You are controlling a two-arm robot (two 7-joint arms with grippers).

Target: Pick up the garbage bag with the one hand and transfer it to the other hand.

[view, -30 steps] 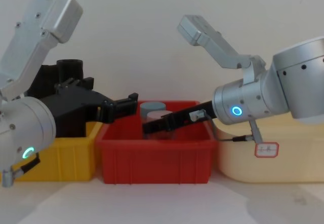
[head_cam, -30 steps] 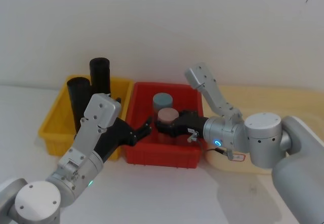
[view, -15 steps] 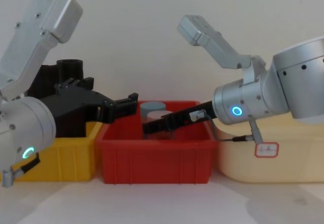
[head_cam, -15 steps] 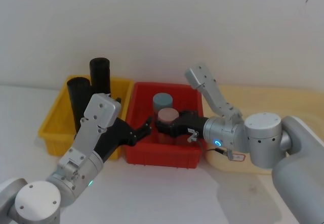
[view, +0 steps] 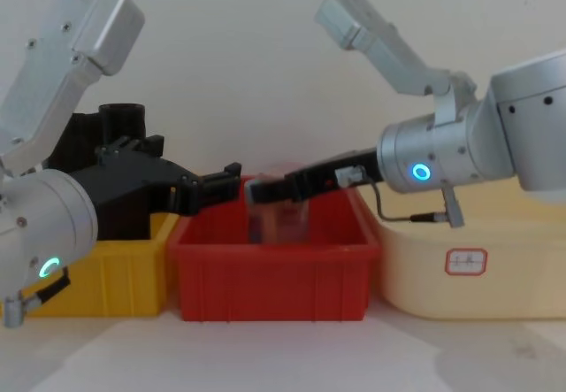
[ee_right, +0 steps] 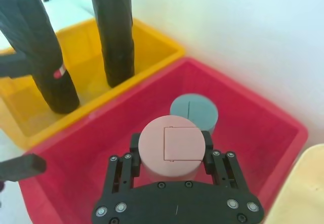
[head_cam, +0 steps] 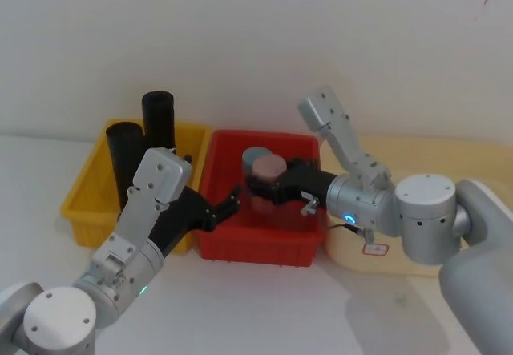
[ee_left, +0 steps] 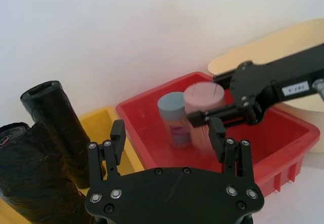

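Movement is all on the right side. The right gripper, on the arm with the blue ring, is pinching the pink-lidded jar between its fingers. Compared with half a second ago, that arm has risen. The jar has come up off the floor of the red bin and now hangs about level with the rim, in front of the grey-lidded jar.

That does nothing for the job as worded, to my eye. The garbage bag stands upright in the yellow bin just as it did before, untouched, with the slimmer black roll behind it.

The left gripper, on the teal-ringed arm, has not shifted. Its fingers are spread and empty over the wall where the yellow and red bins meet, pointing towards the lifted jar and away from the bag.

As things stand, I'd say a jar handover between the two arms looks more likely than a grab at the bag. The bag itself has yet to be picked up.
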